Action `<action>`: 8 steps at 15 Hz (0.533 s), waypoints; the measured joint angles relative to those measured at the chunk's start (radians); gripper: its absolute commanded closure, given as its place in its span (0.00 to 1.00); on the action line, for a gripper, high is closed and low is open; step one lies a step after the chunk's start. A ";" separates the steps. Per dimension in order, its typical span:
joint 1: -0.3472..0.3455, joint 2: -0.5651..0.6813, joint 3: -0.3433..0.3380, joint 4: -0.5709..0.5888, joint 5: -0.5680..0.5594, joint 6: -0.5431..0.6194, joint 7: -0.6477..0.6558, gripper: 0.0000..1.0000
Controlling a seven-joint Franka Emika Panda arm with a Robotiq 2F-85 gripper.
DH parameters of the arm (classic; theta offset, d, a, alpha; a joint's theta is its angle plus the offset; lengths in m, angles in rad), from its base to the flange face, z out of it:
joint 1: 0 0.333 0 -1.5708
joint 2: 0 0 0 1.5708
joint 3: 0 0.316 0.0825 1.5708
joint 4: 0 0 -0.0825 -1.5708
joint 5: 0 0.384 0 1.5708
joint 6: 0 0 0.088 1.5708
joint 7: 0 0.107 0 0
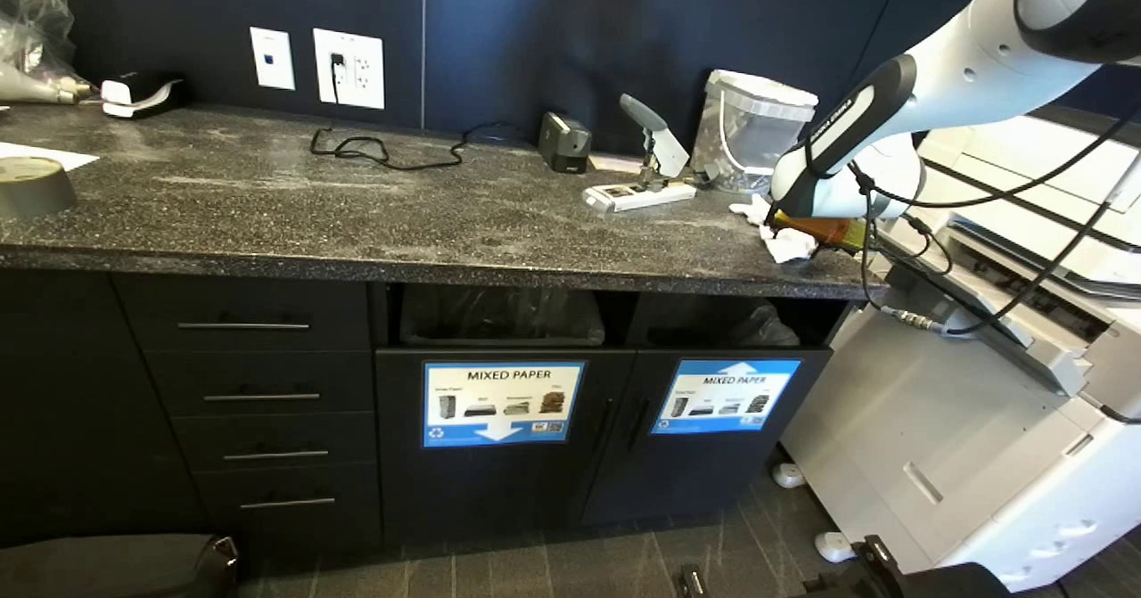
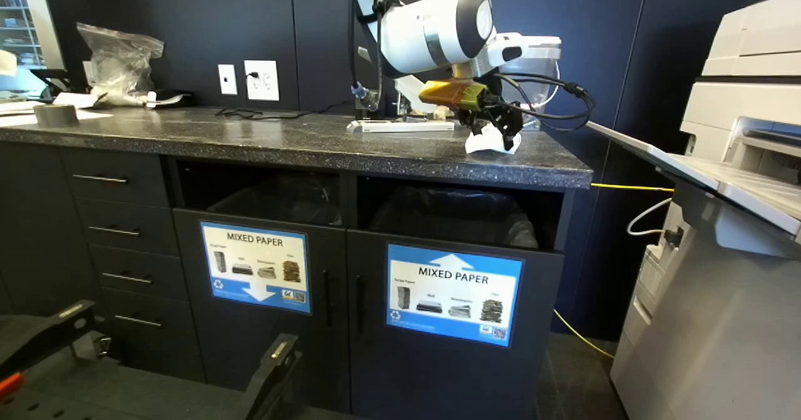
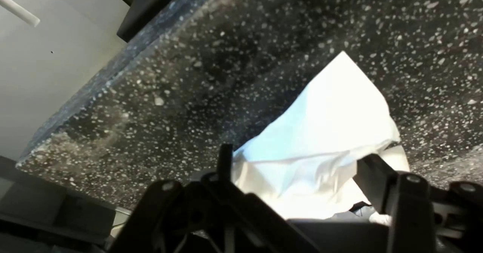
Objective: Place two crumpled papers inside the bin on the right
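Observation:
A white crumpled paper (image 3: pixel 320 109) lies on the dark counter near its right end and also shows in both exterior views (image 1: pixel 789 244) (image 2: pixel 487 141). My gripper (image 3: pixel 298 166) points down, its two fingers open on both sides of this paper; the paper is creased between them. The gripper (image 2: pixel 494 133) is low over the counter. A second white wad (image 1: pixel 753 208) shows behind the gripper in an exterior view; I cannot tell whether it is separate. The bin on the right (image 2: pixel 450 370) has a blue-edged label and an open slot above its panel, lower than the counter (image 1: pixel 673 482).
A matching bin (image 2: pixel 269 345) with a paler label stands left of it. A stapler (image 1: pixel 640 195), a pencil sharpener (image 1: pixel 564 143) and a translucent bucket (image 1: pixel 758 130) stand behind. A printer (image 1: pixel 945 438) is beside the counter's right end. The counter edge (image 2: pixel 525 173) overhangs the slots.

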 measured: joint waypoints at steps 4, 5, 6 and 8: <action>-0.002 0.026 0.004 0.034 0.025 -0.003 -0.013 0.81; 0.000 0.030 0.005 0.041 0.026 -0.005 -0.014 0.88; -0.002 0.035 0.006 0.049 0.028 -0.008 -0.015 0.94; -0.003 0.043 0.009 0.065 0.031 -0.017 -0.024 1.00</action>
